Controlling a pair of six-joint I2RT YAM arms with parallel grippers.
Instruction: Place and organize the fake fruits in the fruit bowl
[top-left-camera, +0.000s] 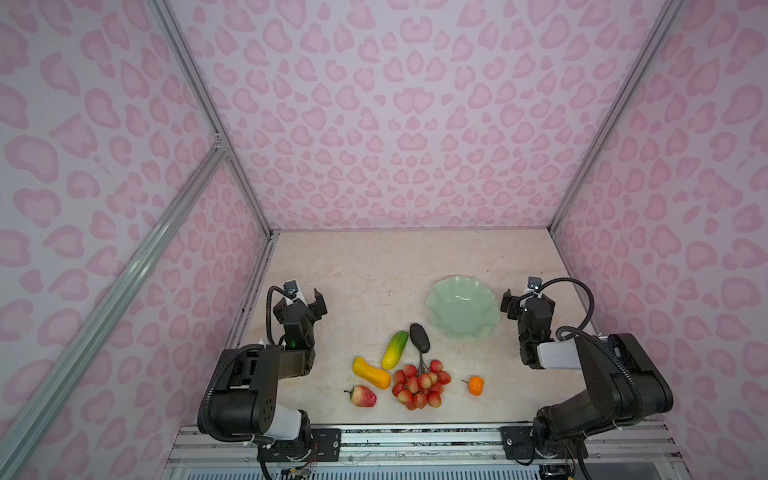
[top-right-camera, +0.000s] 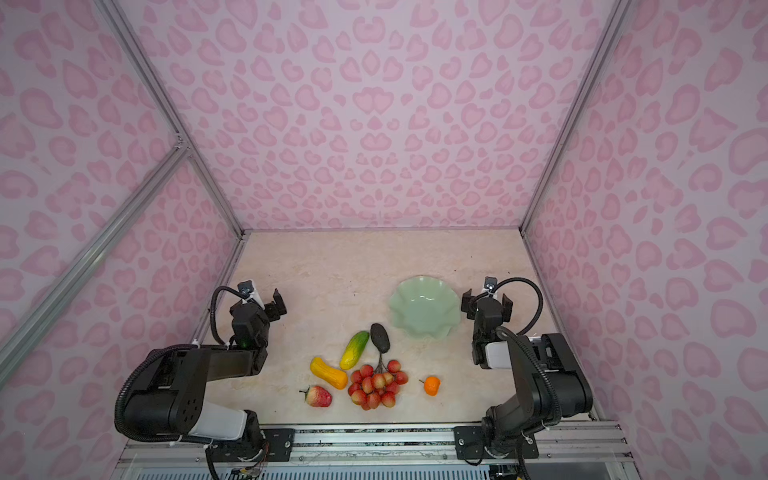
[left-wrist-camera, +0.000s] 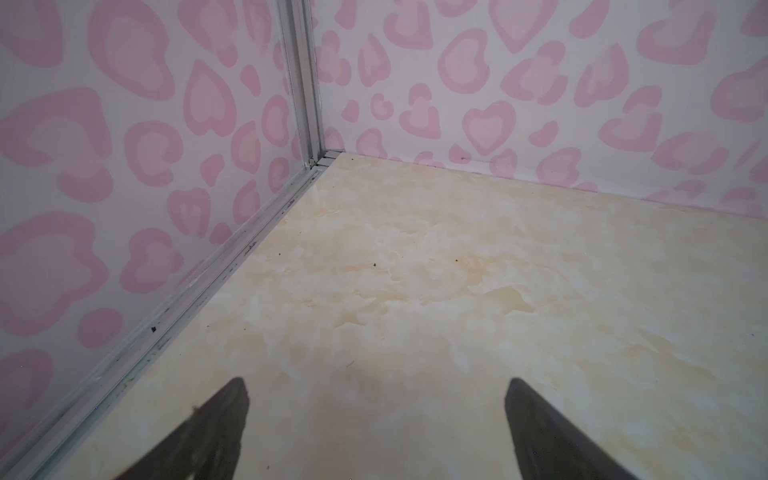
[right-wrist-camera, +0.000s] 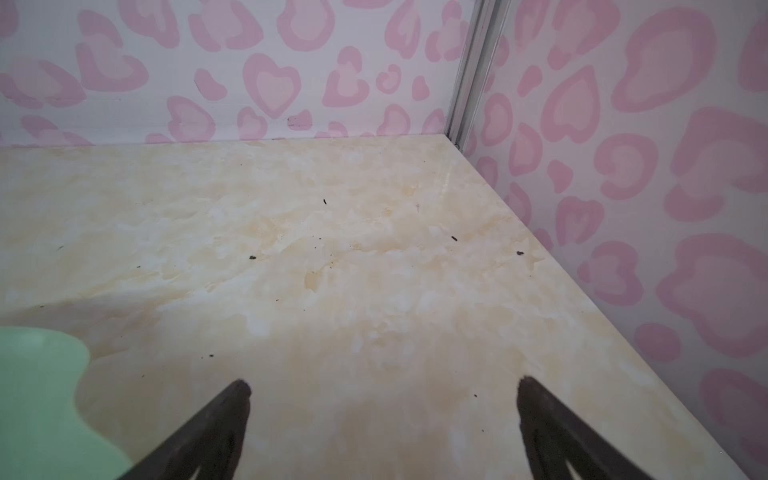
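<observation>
The pale green fruit bowl stands empty at the right middle of the table; its rim shows in the right wrist view. The fake fruits lie in front of it: a green-yellow cucumber, a blackish oblong, a yellow-orange gourd, a strawberry, a cluster of red-pink balls and a small orange ball. My left gripper is open and empty, left of the fruits. My right gripper is open and empty, just right of the bowl.
Pink heart-patterned walls with aluminium frame posts close the table on three sides. A metal rail carrying both arm bases runs along the front edge. Bare marble-look table top lies behind the fruits.
</observation>
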